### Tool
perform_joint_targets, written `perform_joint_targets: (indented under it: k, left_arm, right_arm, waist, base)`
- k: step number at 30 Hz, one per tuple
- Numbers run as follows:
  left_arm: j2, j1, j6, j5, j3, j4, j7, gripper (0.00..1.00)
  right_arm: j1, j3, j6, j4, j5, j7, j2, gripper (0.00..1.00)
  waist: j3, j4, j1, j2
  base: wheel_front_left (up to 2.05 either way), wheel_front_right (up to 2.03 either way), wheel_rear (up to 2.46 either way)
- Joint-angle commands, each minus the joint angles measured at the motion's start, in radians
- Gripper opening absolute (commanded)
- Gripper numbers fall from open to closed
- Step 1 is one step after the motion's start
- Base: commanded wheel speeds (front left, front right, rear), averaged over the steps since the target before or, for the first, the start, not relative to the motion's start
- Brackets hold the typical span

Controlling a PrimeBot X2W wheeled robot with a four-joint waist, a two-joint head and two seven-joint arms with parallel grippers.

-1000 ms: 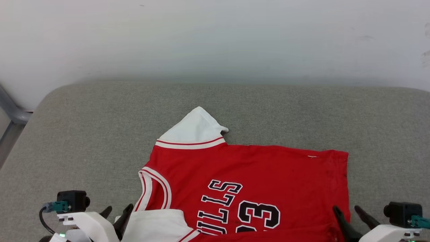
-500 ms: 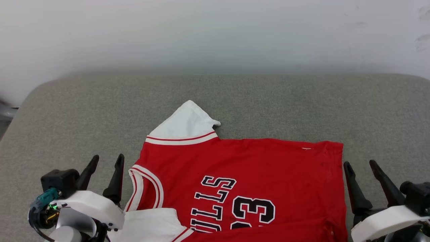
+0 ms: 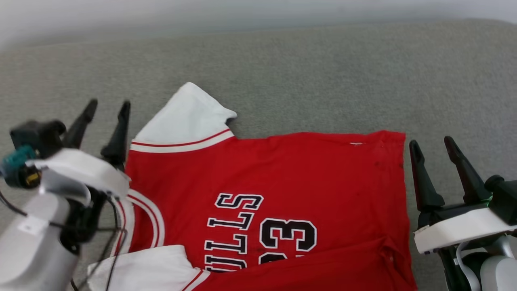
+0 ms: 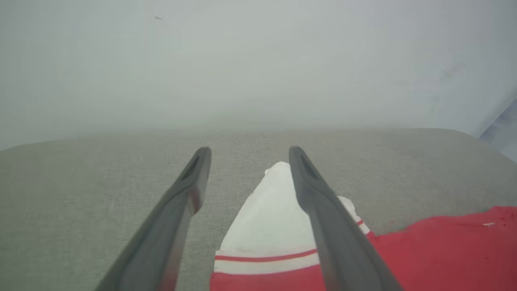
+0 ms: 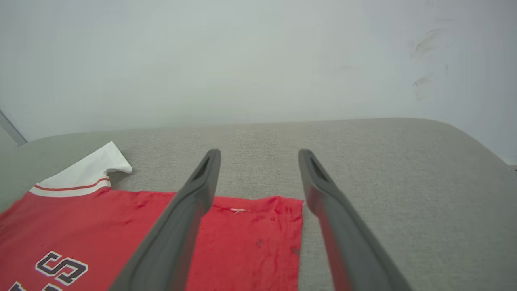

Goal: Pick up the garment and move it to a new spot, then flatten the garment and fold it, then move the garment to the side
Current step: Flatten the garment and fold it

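Grey cushion [image 3: 323, 60] bears one garment [image 3: 282, 169], flanked by the left end effector [image 3: 109, 104] and right end effector [image 3: 431, 142], both spread wide, empty.

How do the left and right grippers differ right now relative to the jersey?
The left gripper sits at the sleeve-and-collar end of the jersey, the right gripper at its hem end. The left gripper frames the far white sleeve; the right gripper frames the red hem corner. Both are open and hold nothing.

Grey cushioned bench [image 3: 323, 72], red jersey [image 3: 307, 169] flat
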Motion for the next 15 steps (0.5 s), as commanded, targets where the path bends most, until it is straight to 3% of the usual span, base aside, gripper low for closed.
perform_joint_targets:
  k: [1, 8, 15]
  left_arm:
    - [0.016, -0.066, -0.027, 0.0, -0.003, 0.016, 0.024, 1.0]
    - [0.05, -0.299, -0.138, -0.05, -0.032, 0.125, 0.212, 1.0]
    - [0.077, -0.481, -0.191, -0.126, -0.106, 0.273, 0.511, 1.0]
  right_arm:
    - [-0.023, 0.001, -0.001, -0.003, -0.001, -0.008, 0.007, 1.0]
    - [-0.053, 0.003, -0.001, 0.01, 0.003, -0.017, 0.015, 1.0]
    - [-0.076, 0.021, -0.001, 0.025, 0.023, -0.032, 0.017, 1.0]
  waist:
    - [0.048, -0.046, -0.0002, 0.0]
    - [0.089, -0.096, -0.0002, 0.0]
    - [0.132, -0.151, -0.0002, 0.0]
  base:
    - [0.0, 0.0, 0.0]
    - [0.0, 0.0, 0.0]
    - [0.0, 0.0, 0.0]
